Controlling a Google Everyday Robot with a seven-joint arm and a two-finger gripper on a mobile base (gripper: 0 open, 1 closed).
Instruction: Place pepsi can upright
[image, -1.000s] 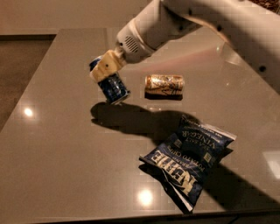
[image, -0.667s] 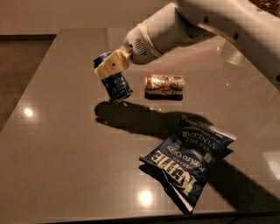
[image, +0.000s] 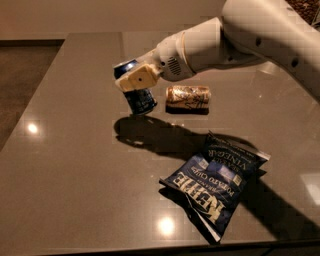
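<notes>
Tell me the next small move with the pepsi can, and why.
Probably level the pepsi can and ease it down flat before releasing. The gripper grips its upper half; it leans top-left, base at or just above the table, and the gold can lies close beside it.

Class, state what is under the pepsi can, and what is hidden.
Under the pepsi can is the grey table and the can's shadow. The tool grips the tilted can around its middle, covering that part. Whether its bottom edge touches the table cannot be seen.
</notes>
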